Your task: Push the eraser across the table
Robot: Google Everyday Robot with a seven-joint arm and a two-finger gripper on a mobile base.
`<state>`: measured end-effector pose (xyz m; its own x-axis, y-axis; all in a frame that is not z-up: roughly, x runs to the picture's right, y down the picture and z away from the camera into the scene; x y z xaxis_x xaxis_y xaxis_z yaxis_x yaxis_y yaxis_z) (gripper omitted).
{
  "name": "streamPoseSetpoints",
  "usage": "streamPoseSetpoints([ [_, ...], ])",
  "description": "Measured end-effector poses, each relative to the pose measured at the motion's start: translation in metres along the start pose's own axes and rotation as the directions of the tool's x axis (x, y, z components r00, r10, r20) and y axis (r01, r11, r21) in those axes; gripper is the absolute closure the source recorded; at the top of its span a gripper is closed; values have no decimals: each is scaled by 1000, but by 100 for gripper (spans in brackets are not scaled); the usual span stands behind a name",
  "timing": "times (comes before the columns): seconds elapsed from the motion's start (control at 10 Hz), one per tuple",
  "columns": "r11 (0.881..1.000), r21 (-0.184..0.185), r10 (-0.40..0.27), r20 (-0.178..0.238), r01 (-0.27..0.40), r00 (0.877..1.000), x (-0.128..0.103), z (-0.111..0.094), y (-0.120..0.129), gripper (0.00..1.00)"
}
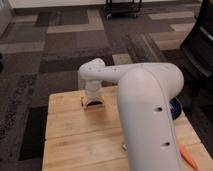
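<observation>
Table (70, 137) ×1 | tool (93, 101) ×1, far edge | eraser (94, 104) ×1, perhaps underneath

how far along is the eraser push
Done: the gripper is low over the table near its far edge. In hand: it hovers there, part open and empty. Left: the push itself; most of the tabletop lies nearer the camera.

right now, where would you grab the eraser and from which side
Probably from straight above, across its shorter side. No eraser shows under the tool, near the far edge; a sideways approach would likely scrape the wood.
</observation>
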<state>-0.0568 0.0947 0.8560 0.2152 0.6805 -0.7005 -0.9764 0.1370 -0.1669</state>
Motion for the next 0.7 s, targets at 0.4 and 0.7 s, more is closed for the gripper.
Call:
streamPoseSetpoints([
  [0.4, 1000, 11, -27, -12, 28, 1000, -3, 6, 2, 35],
  [0.7, 992, 75, -99, -3, 98, 995, -48, -1, -9, 35],
])
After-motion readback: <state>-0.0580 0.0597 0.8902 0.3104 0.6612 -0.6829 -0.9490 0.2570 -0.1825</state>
